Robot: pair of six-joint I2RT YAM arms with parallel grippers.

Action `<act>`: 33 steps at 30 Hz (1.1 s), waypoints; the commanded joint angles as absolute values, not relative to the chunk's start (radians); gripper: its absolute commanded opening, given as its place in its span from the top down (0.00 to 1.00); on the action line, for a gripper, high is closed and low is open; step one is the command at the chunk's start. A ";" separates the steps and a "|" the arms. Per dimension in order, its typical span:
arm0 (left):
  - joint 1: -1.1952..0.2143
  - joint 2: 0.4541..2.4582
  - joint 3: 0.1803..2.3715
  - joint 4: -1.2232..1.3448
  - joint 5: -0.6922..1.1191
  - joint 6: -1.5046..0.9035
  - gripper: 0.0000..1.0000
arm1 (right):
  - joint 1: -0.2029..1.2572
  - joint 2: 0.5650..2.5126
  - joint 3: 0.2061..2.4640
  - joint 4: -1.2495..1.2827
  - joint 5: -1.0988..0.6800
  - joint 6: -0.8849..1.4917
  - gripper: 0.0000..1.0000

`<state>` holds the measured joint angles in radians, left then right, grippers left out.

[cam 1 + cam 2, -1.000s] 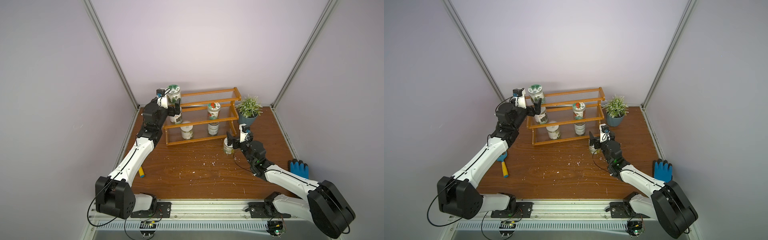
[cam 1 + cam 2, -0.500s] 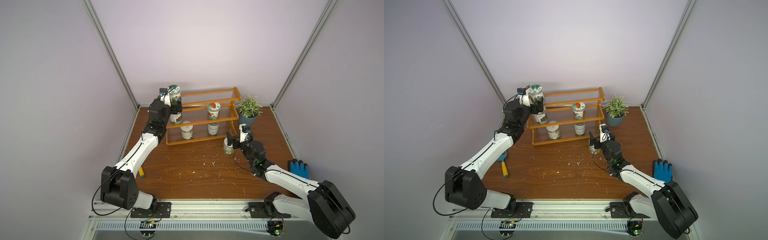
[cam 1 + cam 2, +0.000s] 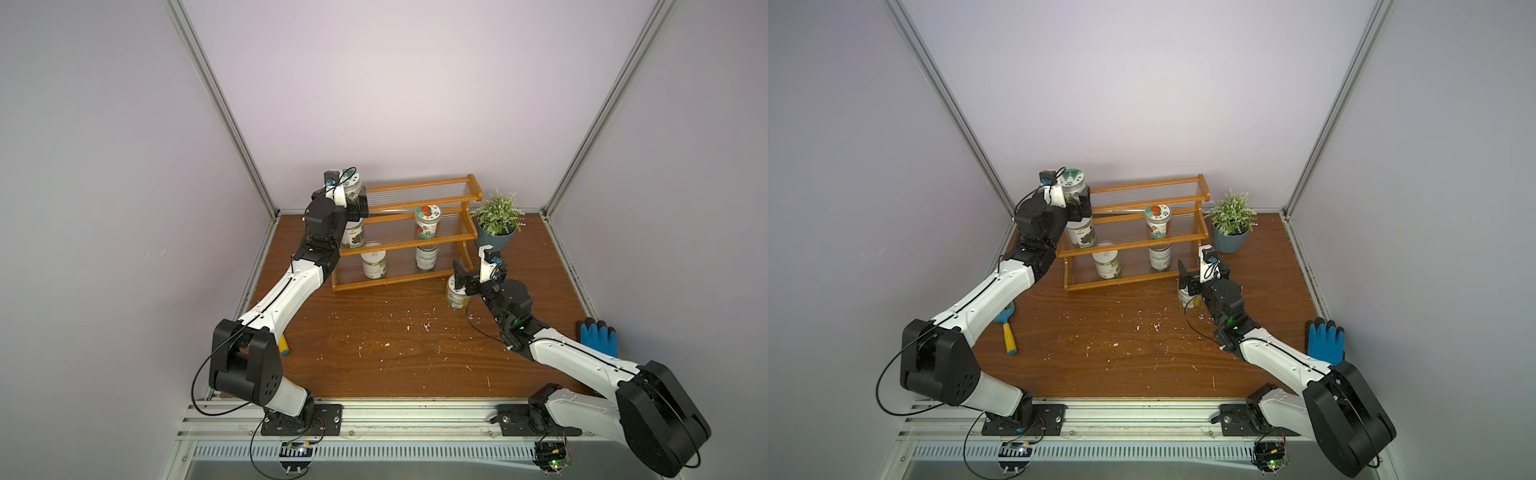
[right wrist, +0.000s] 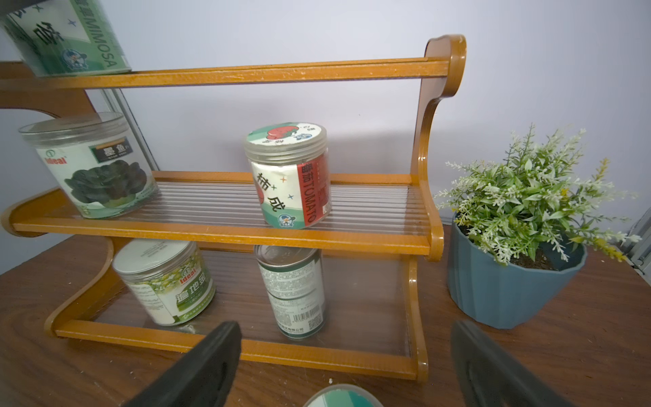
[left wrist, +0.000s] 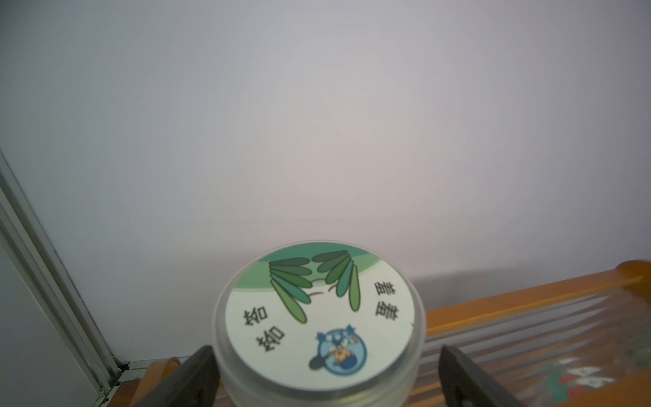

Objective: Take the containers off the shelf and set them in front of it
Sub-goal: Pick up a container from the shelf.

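Left wrist view showed left claw open astride the mimosa jar at the top-tier end of the shelf; an off-centre squeeze could shove it off.

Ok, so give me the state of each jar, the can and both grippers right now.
Green-tree jar: upright, top tier of shelf.
Dark-leaf jar: upright, middle tier.
Tomato jar: upright, middle tier.
Yellow-flower jar: upright, bottom tier.
Can: upright, bottom tier.
Sixth jar: upright on table, before shelf.
Left gripper: open, flanking green-tree jar.
Right gripper: open over sixth jar.
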<state>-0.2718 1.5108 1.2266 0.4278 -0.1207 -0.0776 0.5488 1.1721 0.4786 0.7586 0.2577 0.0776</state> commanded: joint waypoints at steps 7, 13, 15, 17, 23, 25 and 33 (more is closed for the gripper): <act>-0.283 1.557 1.279 0.488 -0.171 -0.049 0.00 | 0.554 1.182 0.529 0.792 0.265 0.066 0.01; -0.283 1.574 1.283 0.502 -0.190 -0.041 0.00 | 0.555 1.195 0.538 0.795 0.261 0.063 0.01; -0.285 1.577 1.281 0.517 -0.192 -0.039 0.00 | 0.554 1.199 0.540 0.796 0.259 0.061 0.01; -0.284 1.581 1.284 0.528 -0.191 -0.040 0.01 | 0.554 1.201 0.539 0.797 0.259 0.060 0.01; -0.284 1.597 1.295 0.534 -0.187 -0.041 0.17 | 0.554 1.195 0.531 0.795 0.256 0.060 0.01; -0.284 1.598 1.294 0.534 -0.183 -0.042 0.21 | 0.554 1.188 0.528 0.792 0.258 0.056 0.01; -0.286 1.584 1.286 0.531 -0.157 -0.037 0.35 | 0.554 1.170 0.518 0.787 0.264 0.049 0.01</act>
